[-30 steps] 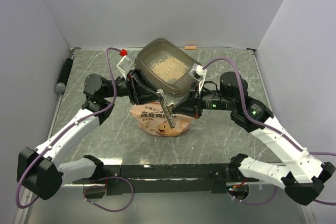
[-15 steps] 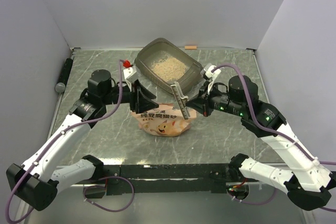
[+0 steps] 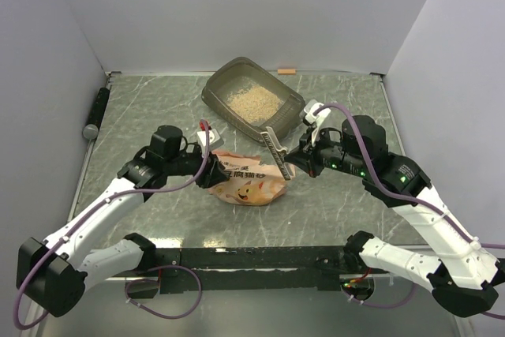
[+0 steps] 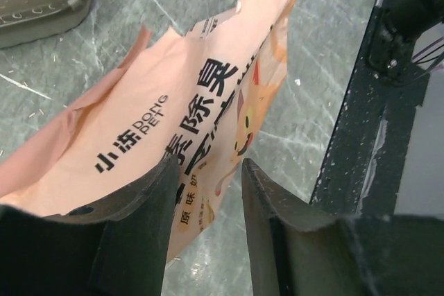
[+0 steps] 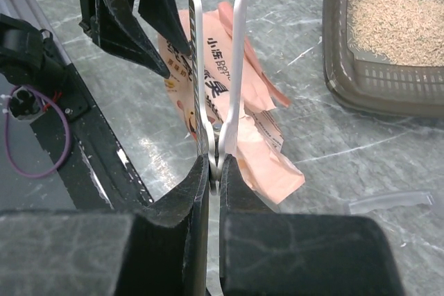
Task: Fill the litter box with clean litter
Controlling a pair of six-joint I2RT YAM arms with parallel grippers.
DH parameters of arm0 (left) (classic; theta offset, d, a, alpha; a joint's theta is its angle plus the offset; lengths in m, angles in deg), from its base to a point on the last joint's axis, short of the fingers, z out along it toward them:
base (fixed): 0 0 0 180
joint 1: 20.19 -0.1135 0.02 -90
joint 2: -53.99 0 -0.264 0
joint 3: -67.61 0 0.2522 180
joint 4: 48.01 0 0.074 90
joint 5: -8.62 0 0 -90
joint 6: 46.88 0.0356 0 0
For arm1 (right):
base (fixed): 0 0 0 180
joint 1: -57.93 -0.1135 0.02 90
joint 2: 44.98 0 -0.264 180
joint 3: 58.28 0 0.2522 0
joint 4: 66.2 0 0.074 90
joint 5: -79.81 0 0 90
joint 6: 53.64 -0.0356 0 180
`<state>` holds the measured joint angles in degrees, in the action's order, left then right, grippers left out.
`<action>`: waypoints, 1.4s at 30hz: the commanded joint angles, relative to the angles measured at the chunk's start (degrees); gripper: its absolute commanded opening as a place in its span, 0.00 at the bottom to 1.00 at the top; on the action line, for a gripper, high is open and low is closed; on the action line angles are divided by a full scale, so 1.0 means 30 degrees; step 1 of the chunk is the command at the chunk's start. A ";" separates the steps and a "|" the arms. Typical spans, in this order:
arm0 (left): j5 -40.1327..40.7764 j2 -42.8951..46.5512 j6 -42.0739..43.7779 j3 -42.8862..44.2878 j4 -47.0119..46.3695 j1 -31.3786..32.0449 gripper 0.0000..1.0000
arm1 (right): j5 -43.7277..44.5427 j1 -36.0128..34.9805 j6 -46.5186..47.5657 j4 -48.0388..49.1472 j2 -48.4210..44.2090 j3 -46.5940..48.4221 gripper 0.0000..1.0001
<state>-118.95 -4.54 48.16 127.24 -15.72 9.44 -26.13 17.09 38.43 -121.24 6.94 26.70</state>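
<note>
Nearest you, just toward 6 o'clock from the middle of the table, the pink bag stands up, printed side facing you. Its long axis runs 9 to 3 o'clock. The characters read upright from overhead, and its ragged top edge points up.

Your left gripper sits at the bag's 9 o'clock end, aimed along that axis toward 3 o'clock. Its jaws stand apart with pink plastic showing in the gap. You cannot tell from any view whether they touch it.

Your right gripper hangs over the bag's 3 o'clock end, clenched on the joined end of a white clip. The clip's two arms fork apart and point toward 11 o'clock in the overhead view. A clear plastic strip lies on the table near the box's near wall.

Beyond, toward 12 o'clock, the litter box sits flat, apart from the bag, with its long axis running 10 to 4 o'clock. Pale litter covers the middle of its floor. A black cylinder lies along the 9 o'clock edge.
</note>
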 commanded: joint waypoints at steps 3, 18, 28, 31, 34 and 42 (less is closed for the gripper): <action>0.0274 0.0553 0.1104 -0.0699 -0.2014 0.0202 0.47 | -0.0075 0.0078 0.0425 0.0516 -0.0491 -0.0215 0.00; 0.1797 -0.1117 0.1544 -0.1168 -0.2103 0.0993 0.38 | -0.1919 0.0107 0.1390 0.1424 0.1442 -0.0098 0.00; 0.3233 -0.1381 0.1573 -0.1197 -0.1693 0.1169 0.04 | -0.4055 0.0546 0.3351 0.3766 0.2673 -0.1530 0.00; 0.3175 -0.1528 0.1602 -0.1110 -0.1605 0.1169 0.01 | -0.4528 0.0664 0.4230 0.4733 0.2907 -0.2146 0.00; 0.3058 -0.1616 0.1602 -0.1080 -0.1546 0.1199 0.01 | -0.5055 0.0927 0.4788 0.5203 0.3638 -0.2149 0.00; 0.2882 -0.1147 0.1426 -0.1226 -0.1692 0.1257 0.01 | -0.5466 0.0957 0.5844 0.6142 0.5102 -0.2149 0.00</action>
<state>-110.84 -8.84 52.37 124.07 -20.25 12.89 -40.25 19.63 52.39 -107.58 21.30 20.34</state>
